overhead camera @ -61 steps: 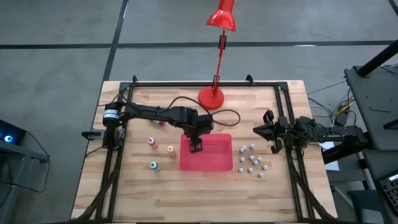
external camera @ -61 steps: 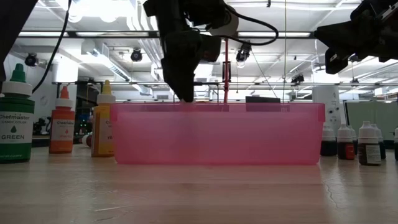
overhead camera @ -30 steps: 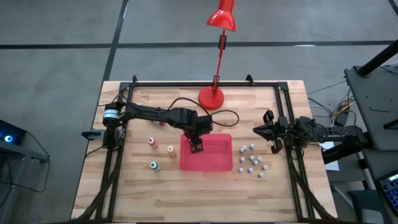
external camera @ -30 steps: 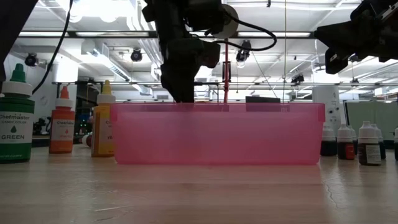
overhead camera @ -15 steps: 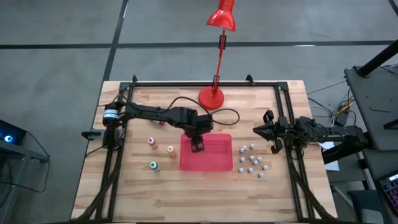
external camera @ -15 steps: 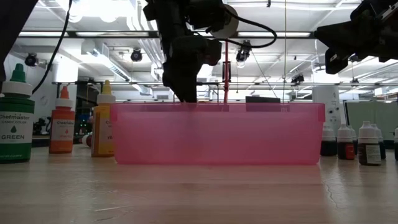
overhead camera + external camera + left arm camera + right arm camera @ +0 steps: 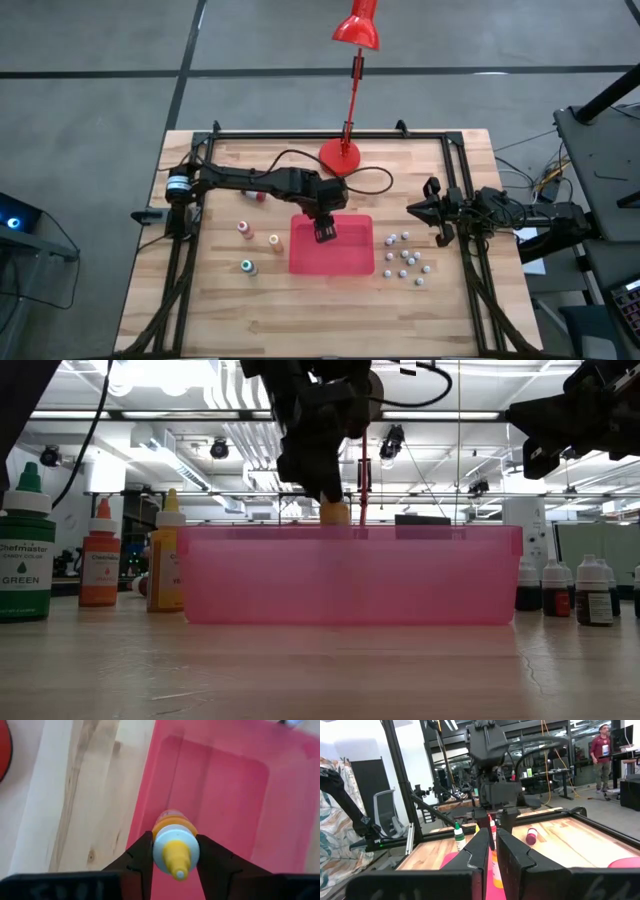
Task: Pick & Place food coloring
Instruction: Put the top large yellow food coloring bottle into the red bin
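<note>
A yellow bottle (image 7: 174,849) of food coloring hangs clamped between the left gripper's (image 7: 172,865) two fingers (image 7: 137,862), cap toward the wrist camera, over the red tray (image 7: 235,795) near its back edge. In the low view the bottle's (image 7: 334,513) yellow body shows just above the tray's (image 7: 350,575) rim, under the left gripper (image 7: 325,485). From above, that gripper (image 7: 325,231) sits over the back part of the tray (image 7: 345,260), the arm reaching in from the table's (image 7: 230,310) left edge. The other larger bottles stand on the wood left of the tray: a pink-capped one (image 7: 242,228), an orange one (image 7: 274,240), a green one (image 7: 247,266), and a red one (image 7: 260,197) partly hidden by the arm. In the low view the green bottle (image 7: 25,550), an orange one (image 7: 100,555) and a yellow one (image 7: 166,555) stand in a row left of the tray. Small dark bottles with white caps stand scattered right of the tray. The right gripper (image 7: 432,213) waits near the table's right edge, apart from everything; its fingers (image 7: 482,851) are pressed close together with nothing between them. A red lamp (image 7: 345,155) stands at the back of the table. A person (image 7: 601,750) stands far off in the room.
</note>
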You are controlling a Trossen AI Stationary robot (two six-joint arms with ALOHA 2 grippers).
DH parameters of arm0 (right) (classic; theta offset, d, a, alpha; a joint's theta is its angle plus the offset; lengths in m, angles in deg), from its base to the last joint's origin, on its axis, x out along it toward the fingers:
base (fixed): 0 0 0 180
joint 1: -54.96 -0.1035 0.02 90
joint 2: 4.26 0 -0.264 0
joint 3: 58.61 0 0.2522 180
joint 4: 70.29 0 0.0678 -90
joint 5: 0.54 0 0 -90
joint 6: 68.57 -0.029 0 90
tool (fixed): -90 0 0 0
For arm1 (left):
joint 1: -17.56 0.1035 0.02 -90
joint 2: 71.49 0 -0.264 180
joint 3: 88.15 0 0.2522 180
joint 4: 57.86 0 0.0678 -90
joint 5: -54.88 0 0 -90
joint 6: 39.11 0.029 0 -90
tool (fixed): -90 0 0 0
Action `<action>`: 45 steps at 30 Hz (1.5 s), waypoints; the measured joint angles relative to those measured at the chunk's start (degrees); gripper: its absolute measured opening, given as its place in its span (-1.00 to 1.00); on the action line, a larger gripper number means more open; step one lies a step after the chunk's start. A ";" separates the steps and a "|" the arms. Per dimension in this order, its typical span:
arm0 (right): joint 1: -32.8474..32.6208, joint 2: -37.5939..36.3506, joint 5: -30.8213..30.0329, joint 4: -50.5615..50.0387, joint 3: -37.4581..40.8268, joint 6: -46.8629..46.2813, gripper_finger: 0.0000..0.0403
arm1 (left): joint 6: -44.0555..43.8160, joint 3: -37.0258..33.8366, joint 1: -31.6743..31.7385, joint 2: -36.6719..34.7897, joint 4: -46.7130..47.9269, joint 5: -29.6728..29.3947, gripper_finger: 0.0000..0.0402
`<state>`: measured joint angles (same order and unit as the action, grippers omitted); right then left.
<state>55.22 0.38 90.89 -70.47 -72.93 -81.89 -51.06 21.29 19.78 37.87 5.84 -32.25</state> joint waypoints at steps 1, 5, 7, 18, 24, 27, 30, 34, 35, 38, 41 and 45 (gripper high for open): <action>0.00 0.02 0.00 -0.02 0.02 0.02 -0.86 | 0.01 0.31 0.00 0.10 -0.13 0.41 -0.52; 0.02 0.00 0.00 -0.11 0.00 0.16 -0.86 | 0.07 1.67 -0.02 1.45 -0.12 1.75 -0.52; 0.00 0.01 0.00 -0.11 0.01 0.19 -0.86 | 0.13 2.46 -0.07 2.34 -0.07 2.32 -0.52; 0.01 0.02 0.00 -0.11 0.00 0.38 -0.86 | 3.33 5.44 -0.19 3.76 0.17 0.63 -0.52; 0.00 0.02 -0.01 -0.11 0.00 0.46 -0.86 | 3.79 5.44 -0.17 3.80 0.42 0.57 -0.52; 0.01 0.02 -0.02 -0.11 0.01 0.46 -0.86 | 4.50 5.55 -0.13 4.57 0.37 0.11 -0.52; 0.02 0.02 -0.06 -0.09 0.00 0.43 -0.86 | 4.79 6.02 -0.13 5.75 0.82 0.14 -0.52; 0.00 0.02 -0.02 -0.11 0.01 0.33 -0.86 | 5.04 7.79 -0.13 6.43 1.43 0.18 -0.52; 0.01 0.02 -0.03 -0.11 0.00 0.24 -0.86 | 5.06 8.12 -0.13 6.43 1.36 0.20 -0.52; 0.00 0.02 -0.03 -0.11 0.00 0.24 -0.86 | 5.48 8.64 -0.13 6.43 1.22 -0.19 -0.52; 0.00 0.02 -0.04 -0.11 0.00 0.37 -0.86 | 6.07 8.68 -0.06 6.43 1.63 -0.44 -0.52; 0.01 0.02 -0.04 -0.09 0.00 0.29 -0.86 | 6.87 8.65 -0.04 6.43 2.49 -0.47 -0.52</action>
<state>55.23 0.40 90.85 -70.56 -72.93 -81.60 -44.19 29.94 19.73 44.30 8.34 -32.72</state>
